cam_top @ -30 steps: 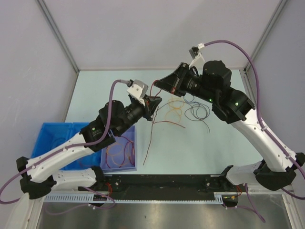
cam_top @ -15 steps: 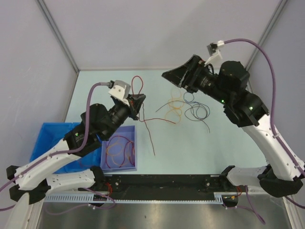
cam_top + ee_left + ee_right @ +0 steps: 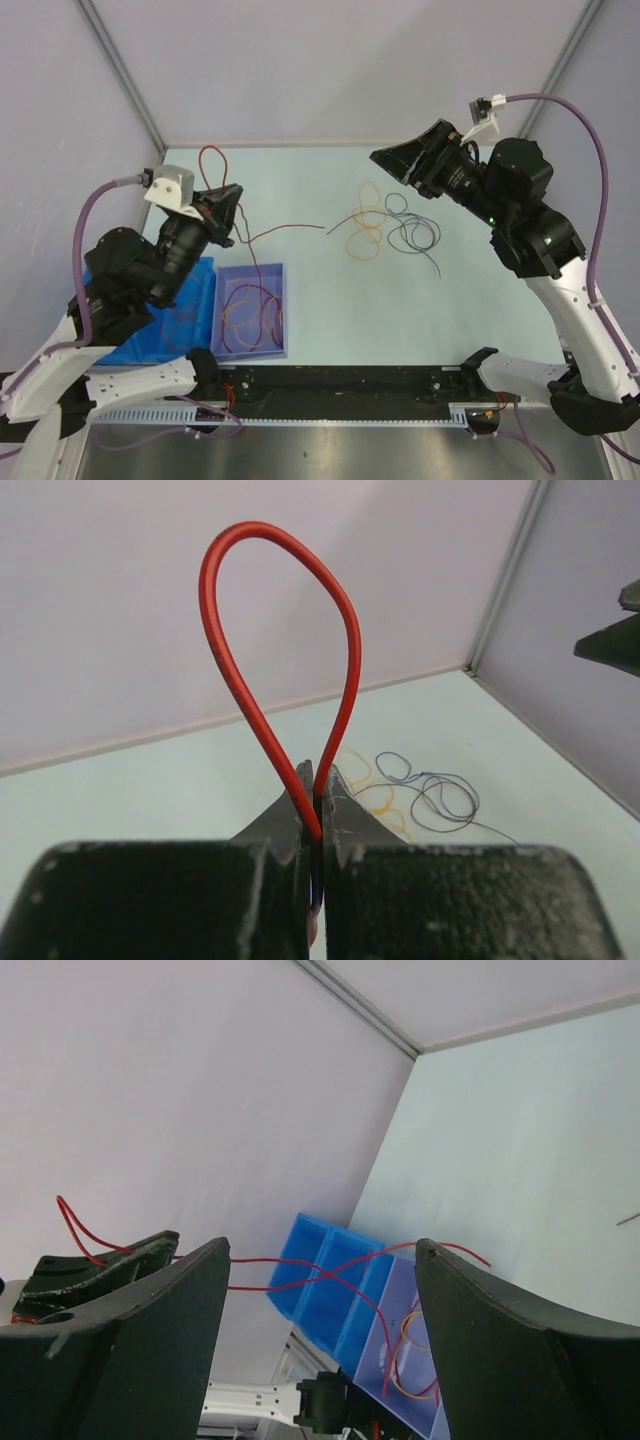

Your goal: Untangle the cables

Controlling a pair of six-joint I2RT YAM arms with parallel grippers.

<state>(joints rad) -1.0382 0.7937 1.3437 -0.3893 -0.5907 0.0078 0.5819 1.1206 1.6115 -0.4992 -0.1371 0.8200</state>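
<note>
Red cable (image 3: 290, 227) is seen in the top view pinched in the left end effector (image 3: 226, 206) at centre left, one loop standing above it and the rest trailing across the desk (image 3: 300, 180) and down into the pale tray (image 3: 284, 320) at lower left, where orange and red loops are already gathered. The right end effector (image 3: 388, 158) is held released at upper right, nothing between its fingers. Right of centre, a small pile of cables (image 3: 385, 225) in orange, blue and dark colours lies overlapped on the desk.

From the left wrist, the left end effector (image 3: 317, 785) is shown clenched on the red cable (image 3: 352, 645), whose loop rises through the middle of the frame; the pile of cables (image 3: 420, 792) is seen beyond, at centre right.

From the right wrist, the right end effector (image 3: 322, 1245) is shown spread wide and bare, with the red cable (image 3: 290, 1260) stretched across the background.

The task is judged partly done: the red cable is drawn apart from the pile but not yet dropped, and the overlapped pile is left to be separated.
</note>
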